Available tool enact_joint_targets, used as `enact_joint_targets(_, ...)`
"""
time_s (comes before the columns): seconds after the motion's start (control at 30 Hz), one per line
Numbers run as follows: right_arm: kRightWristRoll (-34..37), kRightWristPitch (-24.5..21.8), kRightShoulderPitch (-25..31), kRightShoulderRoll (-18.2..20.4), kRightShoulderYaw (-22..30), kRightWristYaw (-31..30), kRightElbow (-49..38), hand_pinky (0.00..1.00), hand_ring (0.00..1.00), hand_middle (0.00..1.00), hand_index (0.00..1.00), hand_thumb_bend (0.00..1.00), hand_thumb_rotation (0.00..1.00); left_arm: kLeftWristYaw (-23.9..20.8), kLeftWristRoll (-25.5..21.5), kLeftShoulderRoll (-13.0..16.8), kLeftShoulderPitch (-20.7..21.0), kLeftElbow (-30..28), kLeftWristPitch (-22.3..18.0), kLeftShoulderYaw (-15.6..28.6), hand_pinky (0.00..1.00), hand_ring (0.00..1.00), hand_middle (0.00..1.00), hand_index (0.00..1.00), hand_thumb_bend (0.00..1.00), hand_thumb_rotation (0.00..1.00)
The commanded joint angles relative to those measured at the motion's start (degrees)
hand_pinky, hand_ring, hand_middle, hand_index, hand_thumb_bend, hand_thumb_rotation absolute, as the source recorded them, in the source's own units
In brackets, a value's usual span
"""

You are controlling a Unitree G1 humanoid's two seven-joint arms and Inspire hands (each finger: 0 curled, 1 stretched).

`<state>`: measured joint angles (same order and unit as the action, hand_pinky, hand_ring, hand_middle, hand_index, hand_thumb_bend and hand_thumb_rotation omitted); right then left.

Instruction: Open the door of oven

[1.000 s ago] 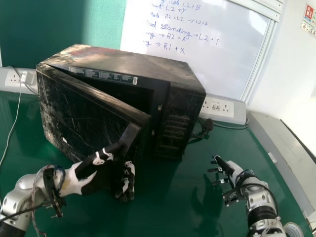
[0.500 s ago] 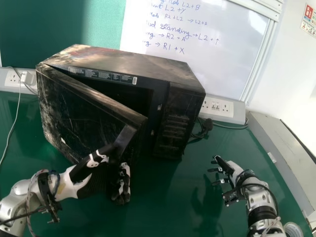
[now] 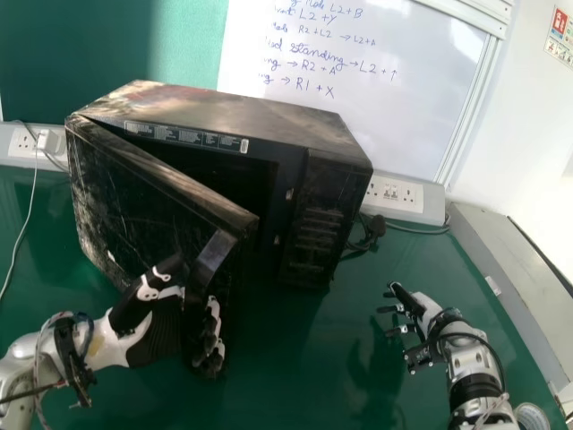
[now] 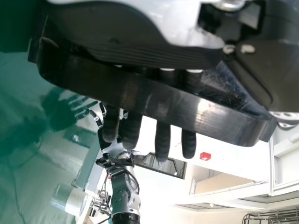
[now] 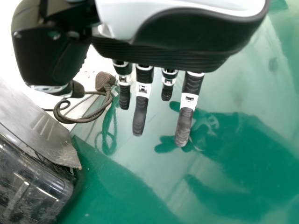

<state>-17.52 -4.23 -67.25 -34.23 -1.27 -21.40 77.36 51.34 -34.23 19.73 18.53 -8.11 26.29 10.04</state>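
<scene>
White plug point(image 3: 48, 141): seated in the wall socket strip point(image 3: 18, 143) at the upper left of the frame.
Left hand point(image 3: 150, 333): lower left of the frame, in front of the door; fingers grasping the handle, passed behind the bar and hooked round it.
Oven door point(image 3: 134, 197): left of centre; partly open, hinged at its left side, free edge angled toward the bottom of the frame.
Handle point(image 3: 215, 255): near the free edge of the door, below the frame centre; in the left wrist view the bar runs across the fingers point(image 4: 162, 140), whose tips extend past it.
Oven point(image 3: 242, 115): upper left to centre, upright on the green table point(image 3: 295, 376); dark interior exposed between door and body.
Control panel point(image 3: 318, 215): right front of the oven.
Power plug point(image 3: 378, 226): right of the oven, on a dark cable.
Right hand point(image 3: 428, 313): lower right, over the table, well apart from the oven; fingers released and extended, grasping nothing.
</scene>
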Motion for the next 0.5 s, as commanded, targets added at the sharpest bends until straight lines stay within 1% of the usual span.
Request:
enact_joint_targets(0.0,-0.2,-0.7,-0.2,-0.2,-0.2,0.4,0.5,0.86,0.69,0.68,0.90,0.57,0.54,2.3,-5.9,-1.1,1.0,-1.7,-2.0,1.9,0.01,0.05,0.47,0.48,0.52,0.00)
enact_joint_targets(0.03,-0.4,-0.4,-0.2,-0.2,-0.5,0.3,0.4,0.83,0.68,0.68,0.90,0.57,0.54,2.6,-6.2,-1.1,1.0,-1.2,-1.8,2.3,0.01,0.06,0.46,0.48,0.52,0.00)
enact_joint_targets(0.1,-0.6,0.4,0.0,-0.4,-0.7,-0.1,0.4,0.80,0.68,0.68,0.90,0.57,0.54,3.0,-5.4,-0.7,0.7,-1.2,-3.0,2.6,0.02,0.06,0.46,0.48,0.52,0.00)
enact_joint_targets(0.17,-0.2,0.4,0.0,-0.3,-0.4,0.1,0.4,0.85,0.69,0.69,0.90,0.56,0.56,2.8,-5.4,-0.2,0.4,-1.9,-2.8,3.2,0.01,0.05,0.46,0.48,0.52,0.00)
enact_joint_targets(0.2,-0.4,0.4,0.0,-0.3,-0.6,0.3,0.4,0.85,0.68,0.69,0.89,0.57,0.54,2.7,-5.2,0.0,0.2,-2.2,-3.1,3.5,0.01,0.05,0.46,0.48,0.52,0.00)
enact_joint_targets(0.23,-0.2,0.2,0.0,-0.3,-0.5,0.3,0.4,0.87,0.69,0.69,0.88,0.56,0.55,3.2,-4.4,0.3,0.2,-2.0,-4.7,3.9,0.01,0.05,0.46,0.48,0.52,0.00)
enact_joint_targets(0.27,0.0,0.0,-0.1,-0.3,-0.2,0.0,0.4,0.89,0.70,0.69,0.89,0.54,0.54,3.7,-3.9,0.4,0.3,-1.6,-6.4,4.3,0.01,0.05,0.46,0.48,0.52,0.00)
enact_joint_targets(0.3,0.1,-0.1,-0.1,-0.3,-0.2,-0.2,0.4,0.90,0.71,0.70,0.90,0.53,0.52,3.8,-3.9,0.5,0.5,-1.5,-7.1,4.7,0.01,0.06,0.45,0.48,0.52,0.00)
enact_joint_targets(0.37,0.3,-0.2,-0.2,-0.5,0.1,-0.5,0.5,0.91,0.71,0.69,0.91,0.56,0.52,4.0,-6.2,1.0,1.1,-1.6,-4.4,5.5,0.02,0.07,0.45,0.48,0.52,0.00)
enact_joint_targets(0.4,0.5,-0.2,-0.2,-0.5,0.3,-0.7,0.5,0.91,0.71,0.69,0.91,0.59,0.54,3.7,-7.2,1.4,1.2,-2.0,-2.9,5.9,0.03,0.08,0.44,0.49,0.52,0.00)
enact_joint_targets(0.43,0.8,-0.1,-0.1,-0.6,0.6,-0.9,0.5,0.89,0.70,0.69,0.90,0.60,0.53,3.3,-8.0,1.8,1.2,-2.5,-1.5,6.3,0.03,0.08,0.44,0.49,0.52,0.00)
enact_joint_targets(0.47,0.7,0.3,0.0,-0.6,0.5,-0.9,0.5,0.85,0.71,0.72,0.91,0.58,0.53,2.9,-8.6,2.3,1.0,-3.1,-0.6,6.7,0.04,0.08,0.44,0.49,0.51,0.00)
